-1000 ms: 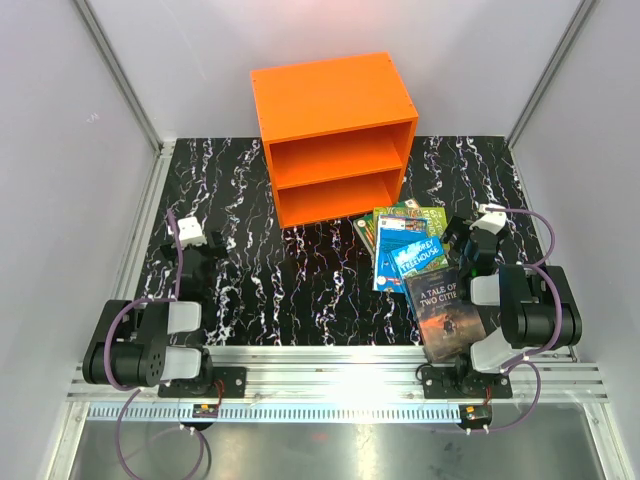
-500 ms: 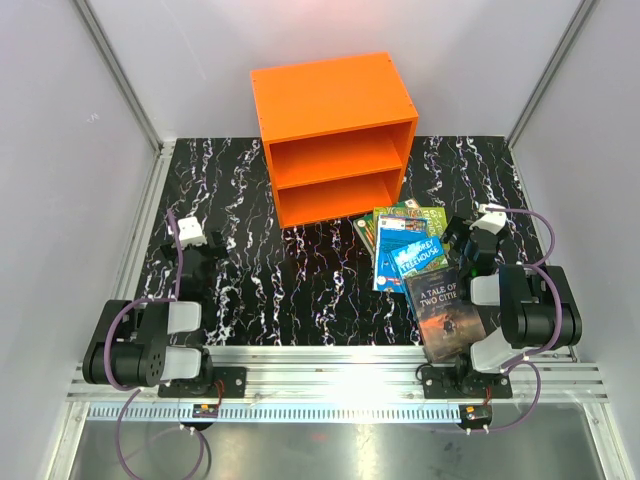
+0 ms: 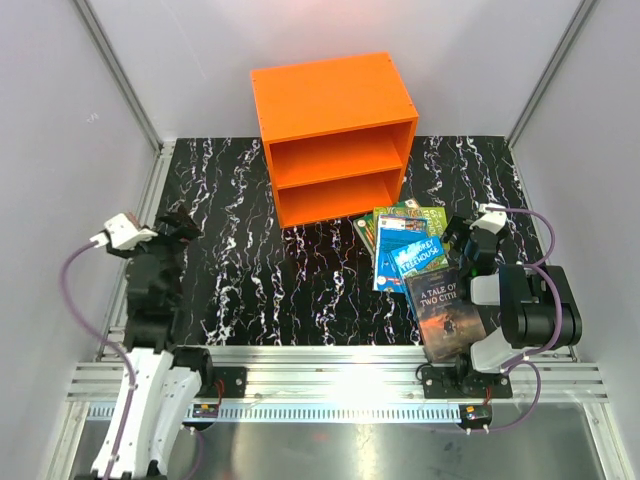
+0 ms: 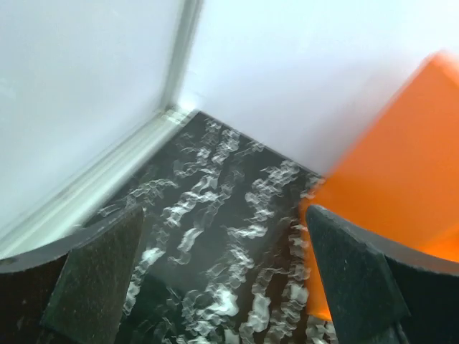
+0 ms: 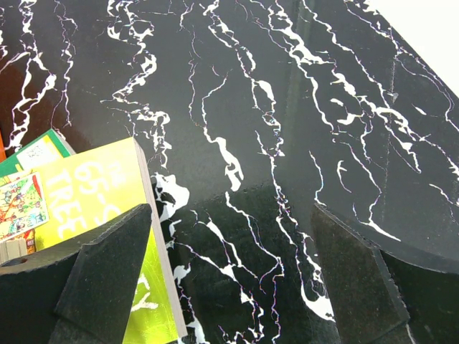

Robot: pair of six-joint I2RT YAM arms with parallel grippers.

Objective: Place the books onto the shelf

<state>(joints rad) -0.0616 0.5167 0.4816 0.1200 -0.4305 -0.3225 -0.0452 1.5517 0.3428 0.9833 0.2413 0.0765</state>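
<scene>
The orange shelf (image 3: 335,135) stands at the back middle, its two compartments empty; its side shows blurred in the left wrist view (image 4: 401,179). The books lie in a loose pile right of centre: a dark "A Tale of Two Cities" (image 3: 445,312) nearest, a blue Treehouse one (image 3: 412,255), green ones (image 3: 410,218) behind. My left gripper (image 3: 183,228) hangs open over the left of the table, nothing between its fingers (image 4: 226,287). My right gripper (image 3: 460,237) rests open beside the pile (image 5: 229,279), its left finger over a yellow-green book (image 5: 100,208).
The black marbled tabletop (image 3: 300,270) is ringed by grey walls with metal corner posts (image 3: 120,75). A metal rail (image 3: 330,375) with both arm bases runs along the near edge. The right arm (image 3: 525,310) sits folded at the pile's right.
The left arm has risen from its folded rest and now stands up, its gripper swung toward the table's left edge. The right arm and the books have not moved.
</scene>
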